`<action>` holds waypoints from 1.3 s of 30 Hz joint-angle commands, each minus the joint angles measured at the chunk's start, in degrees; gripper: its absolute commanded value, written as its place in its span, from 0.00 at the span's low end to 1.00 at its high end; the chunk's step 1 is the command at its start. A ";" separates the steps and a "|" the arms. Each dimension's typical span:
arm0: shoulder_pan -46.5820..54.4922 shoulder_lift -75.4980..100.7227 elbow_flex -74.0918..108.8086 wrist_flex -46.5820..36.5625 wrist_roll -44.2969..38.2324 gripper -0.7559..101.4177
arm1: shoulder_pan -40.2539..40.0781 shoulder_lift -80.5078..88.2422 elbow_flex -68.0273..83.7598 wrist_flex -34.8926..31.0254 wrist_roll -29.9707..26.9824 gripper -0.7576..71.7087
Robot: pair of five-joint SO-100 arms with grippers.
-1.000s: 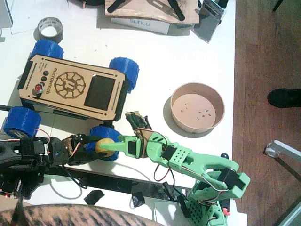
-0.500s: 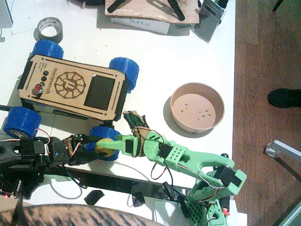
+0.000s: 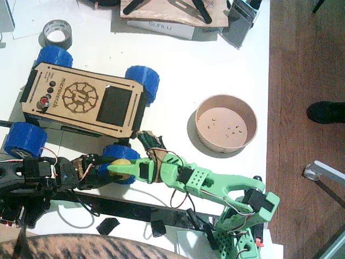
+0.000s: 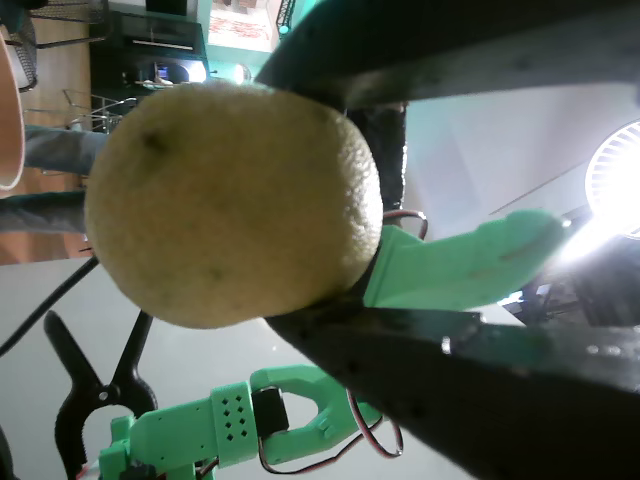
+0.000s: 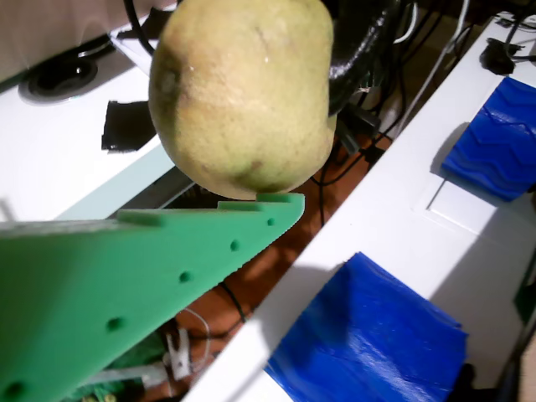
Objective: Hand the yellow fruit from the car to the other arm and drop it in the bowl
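Reaching low across the front table edge, my black left arm (image 3: 32,175) lies nearly flat, its claw (image 3: 105,164) clamped on the lemon (image 3: 121,167) just in front of the car's (image 3: 81,100) near blue wheel (image 3: 125,152). In a wrist view the dark fingers (image 4: 420,390) press the lemon (image 4: 230,200) above and below. My green right arm (image 3: 215,186) stretches leftward, its claw (image 3: 124,168) spread around the same fruit, one green finger (image 5: 126,285) touching its underside. Off to the right, the bowl (image 3: 225,123) sits empty.
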 commanded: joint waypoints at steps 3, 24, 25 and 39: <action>-0.18 0.44 0.09 -0.88 -0.18 0.01 | -1.58 0.00 -3.08 -0.18 1.32 0.57; -0.26 0.44 0.09 -0.62 -0.18 0.01 | -4.22 -0.97 -5.36 7.21 -2.37 0.01; -0.35 0.44 0.09 -0.62 -0.18 0.01 | -4.13 -0.88 -5.36 7.12 -2.37 0.01; -0.35 0.53 0.09 -0.70 0.00 0.53 | -3.43 -0.44 -4.92 6.59 -2.99 0.01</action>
